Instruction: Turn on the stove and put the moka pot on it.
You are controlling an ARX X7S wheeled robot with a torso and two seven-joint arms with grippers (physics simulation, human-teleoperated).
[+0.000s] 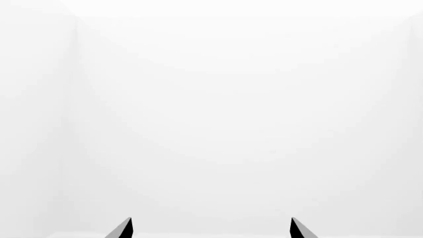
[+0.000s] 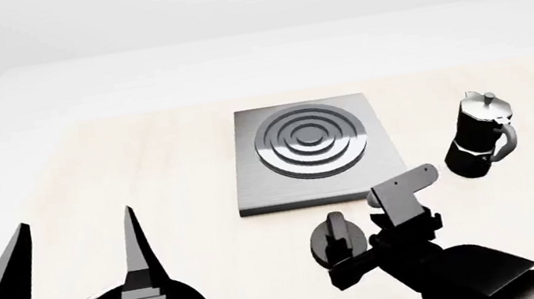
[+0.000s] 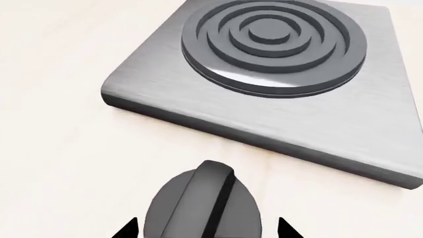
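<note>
Left gripper [image 2: 74, 238] sits at the head view's 7 o'clock — fingers parted, pointing to 12, holding nothing. Right arm [image 2: 455, 268] reaches from 5 toward 11 — its gripper [image 3: 205, 229] spread.

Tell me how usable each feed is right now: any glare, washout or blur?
Left wrist view: washed-out white, featureless, only the left gripper tips showing. Head view: sharp, even light, faint shadows; stove and moka pot clear against the pale table. Right wrist view: sharp, a mild sheen on the burner rings; knob crisp between the right gripper tips.
</note>
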